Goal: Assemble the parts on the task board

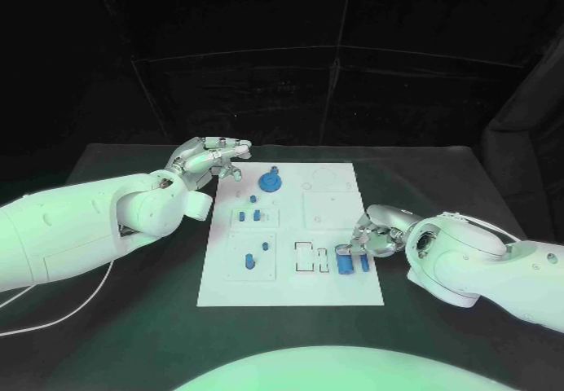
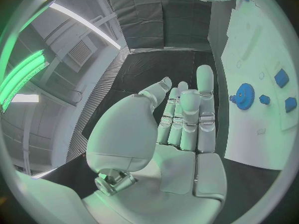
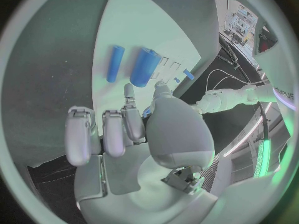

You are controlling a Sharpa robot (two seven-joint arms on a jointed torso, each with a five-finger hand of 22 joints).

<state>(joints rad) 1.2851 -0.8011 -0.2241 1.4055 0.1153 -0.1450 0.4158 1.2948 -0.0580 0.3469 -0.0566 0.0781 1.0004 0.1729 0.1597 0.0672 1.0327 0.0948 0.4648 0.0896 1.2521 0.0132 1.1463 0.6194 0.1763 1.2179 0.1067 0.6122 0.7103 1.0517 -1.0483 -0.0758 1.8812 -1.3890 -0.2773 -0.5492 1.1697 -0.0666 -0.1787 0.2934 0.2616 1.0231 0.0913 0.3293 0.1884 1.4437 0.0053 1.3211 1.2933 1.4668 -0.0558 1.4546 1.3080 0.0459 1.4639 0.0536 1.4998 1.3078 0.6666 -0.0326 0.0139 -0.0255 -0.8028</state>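
The white task board [image 1: 294,281] lies in the middle of the table. A blue gear [image 1: 271,180] [image 2: 244,93] sits near its far edge, and small blue parts [image 1: 249,217] lie to its left-centre. My left hand [image 1: 209,160] [image 2: 184,119] hovers at the board's far left corner, fingers straight and holding nothing. My right hand [image 1: 367,238] [image 3: 134,129] hangs over the board's near right part, fingers curled, just behind two blue cylinders [image 1: 348,263] [image 3: 143,67] lying side by side. A sliver of blue [image 3: 147,113] shows between its thumb and a finger; whether it is held is unclear.
Another blue part [image 1: 249,261] stands in a slot at the near left of the board. Empty rectangular slots [image 1: 308,257] lie just left of the cylinders. The black table [image 1: 435,171] surrounds the board, with dark curtains behind.
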